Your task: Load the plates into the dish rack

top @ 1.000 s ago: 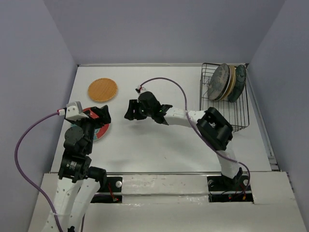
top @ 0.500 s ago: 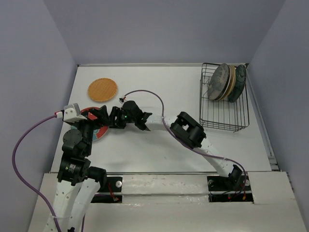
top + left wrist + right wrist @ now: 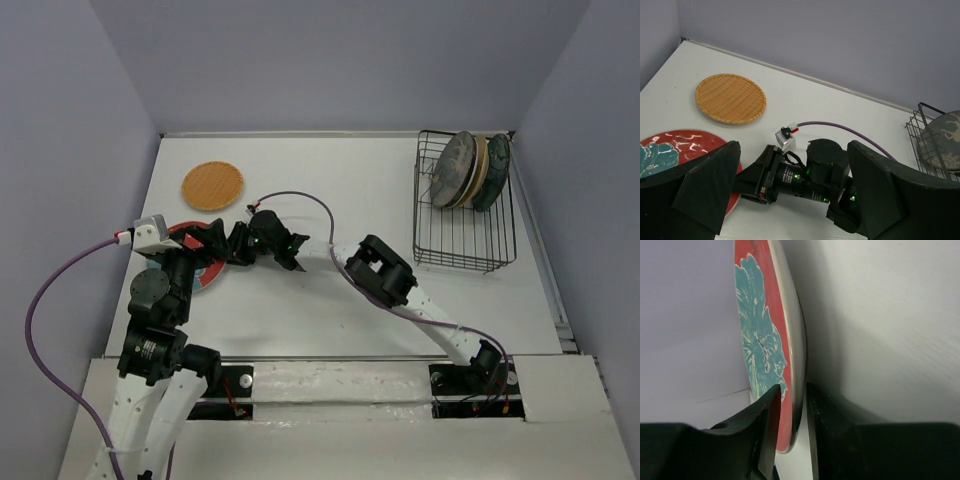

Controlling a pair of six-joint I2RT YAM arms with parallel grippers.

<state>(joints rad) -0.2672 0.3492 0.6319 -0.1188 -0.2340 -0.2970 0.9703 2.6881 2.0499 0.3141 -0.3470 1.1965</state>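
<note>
The red-and-teal plate [image 3: 205,275] lies at the left, partly under my left arm. It also shows in the left wrist view [image 3: 670,150] and the right wrist view [image 3: 760,340]. My right gripper [image 3: 232,245] reaches left across the table, and its two fingers straddle the plate's right rim, closed on it [image 3: 792,395]. My left gripper [image 3: 213,240] hovers wide open and empty high above that spot [image 3: 793,147]. The orange woven plate [image 3: 212,185] lies flat at the back left. The black wire dish rack [image 3: 465,250] stands at the back right and holds three upright plates [image 3: 452,168].
The right arm's elbow [image 3: 378,268] lies low across the table's middle, and its purple cable [image 3: 300,197] loops above it. The enclosure walls close in the back and both sides. The rack's near half holds no plates.
My right gripper has swung left from the table's middle to the red-and-teal plate's rim and now straddles it. My left arm has barely moved.
</note>
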